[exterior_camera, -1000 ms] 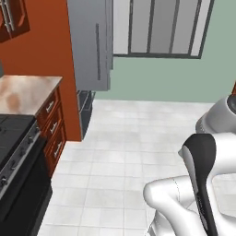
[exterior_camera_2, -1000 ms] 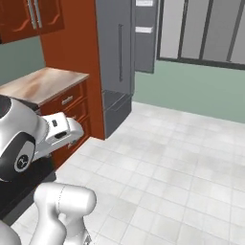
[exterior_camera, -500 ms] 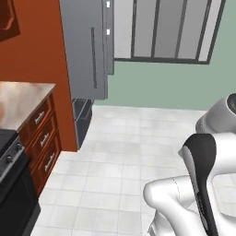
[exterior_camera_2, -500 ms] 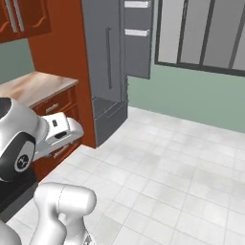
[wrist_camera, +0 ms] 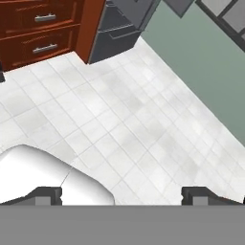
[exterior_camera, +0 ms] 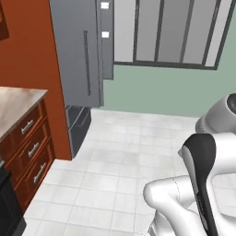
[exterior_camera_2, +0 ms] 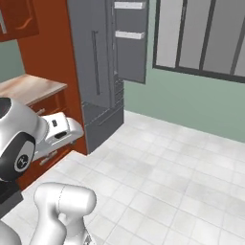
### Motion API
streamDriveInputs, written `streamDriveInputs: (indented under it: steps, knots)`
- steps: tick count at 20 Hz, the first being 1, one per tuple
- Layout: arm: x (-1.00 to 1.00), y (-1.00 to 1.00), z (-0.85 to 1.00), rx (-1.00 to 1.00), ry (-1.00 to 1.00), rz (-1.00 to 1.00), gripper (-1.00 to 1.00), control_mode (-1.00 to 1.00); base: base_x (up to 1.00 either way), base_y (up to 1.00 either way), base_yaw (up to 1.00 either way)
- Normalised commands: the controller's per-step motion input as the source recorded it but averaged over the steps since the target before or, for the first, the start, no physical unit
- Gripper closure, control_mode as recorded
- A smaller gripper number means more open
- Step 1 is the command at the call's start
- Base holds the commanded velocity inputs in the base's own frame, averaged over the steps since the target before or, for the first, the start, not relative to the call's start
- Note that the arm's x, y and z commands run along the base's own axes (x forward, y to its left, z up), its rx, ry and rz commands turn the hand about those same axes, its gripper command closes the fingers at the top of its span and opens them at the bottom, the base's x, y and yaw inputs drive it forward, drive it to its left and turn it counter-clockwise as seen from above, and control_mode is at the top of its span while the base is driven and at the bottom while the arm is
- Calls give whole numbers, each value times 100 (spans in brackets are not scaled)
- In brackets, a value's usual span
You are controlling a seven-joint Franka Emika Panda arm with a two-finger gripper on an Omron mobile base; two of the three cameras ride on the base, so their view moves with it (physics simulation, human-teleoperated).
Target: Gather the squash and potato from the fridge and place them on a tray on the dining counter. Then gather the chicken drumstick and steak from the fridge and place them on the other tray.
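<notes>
Since a moment ago the base has rolled closer and turned, so the fridge (exterior_camera: 80,60) now stands bigger and farther left in both base views, while the stove has slipped almost out at the left. Its grey door with the long bar handle is near the red-brown cabinet (exterior_camera_2: 45,57), another door hangs open with white bins (exterior_camera_2: 129,34), and the drawers (wrist_camera: 115,28) are low down. The pincer (wrist_camera: 122,195) is spread wide over the white tile floor (wrist_camera: 134,119), pinching nothing.

Even, bright, rendered light with no clear source and no glare. Only faint grey mottling shades the floor tiles (exterior_camera: 120,161). Edges look sharp, without blur or bending.
</notes>
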Motion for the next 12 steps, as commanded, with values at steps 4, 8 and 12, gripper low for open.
streamDriveInputs:
  steps: [4,8,12]
  knots:
    - [0,0,0,0,0,0,-100,100,42,-65,16]
    - [0,0,0,0,0,0,-100,100,39,-69,20]
    - [0,0,0,0,0,0,-100,100,40,-66,22]
